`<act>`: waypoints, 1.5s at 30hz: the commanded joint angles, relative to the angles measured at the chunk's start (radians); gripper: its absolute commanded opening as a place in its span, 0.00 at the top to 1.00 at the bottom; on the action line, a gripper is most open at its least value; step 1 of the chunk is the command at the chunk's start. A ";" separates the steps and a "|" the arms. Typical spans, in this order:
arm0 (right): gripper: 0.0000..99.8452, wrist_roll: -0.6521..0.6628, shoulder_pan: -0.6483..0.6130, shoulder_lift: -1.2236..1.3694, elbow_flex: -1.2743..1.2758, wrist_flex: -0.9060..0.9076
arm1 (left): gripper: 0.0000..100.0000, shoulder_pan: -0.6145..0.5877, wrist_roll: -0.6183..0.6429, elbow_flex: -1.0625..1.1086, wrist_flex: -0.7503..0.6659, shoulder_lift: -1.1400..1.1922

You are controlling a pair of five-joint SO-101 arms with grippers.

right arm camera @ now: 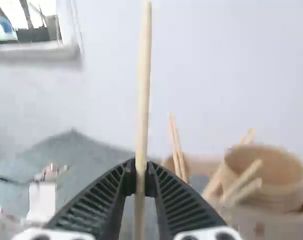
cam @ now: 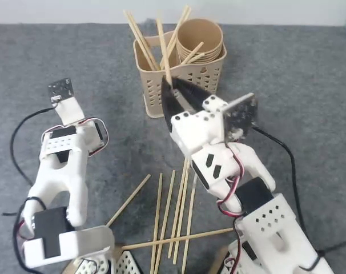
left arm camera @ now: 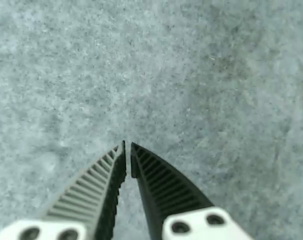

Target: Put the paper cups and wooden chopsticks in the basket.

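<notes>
The right jaws are clenched on one wooden chopstick (right arm camera: 143,90), which stands up out of them just beside the beige slotted basket (cam: 187,80) at the middle of the counter's (cam: 310,85) far edge. A stack of paper cups (cam: 200,35) sits in the basket, with several chopsticks (cam: 140,37) leaning beside and inside it. Loose chopsticks (cam: 180,211) lie fanned near the counter's near edge, between the two arms. The left jaws are closed on nothing, tips almost touching, above bare grey counter.
</notes>
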 commanded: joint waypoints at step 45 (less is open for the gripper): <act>0.79 -0.238 0.136 0.877 -0.717 -0.248 | 0.99 -0.006 0.002 -0.033 -0.043 -0.003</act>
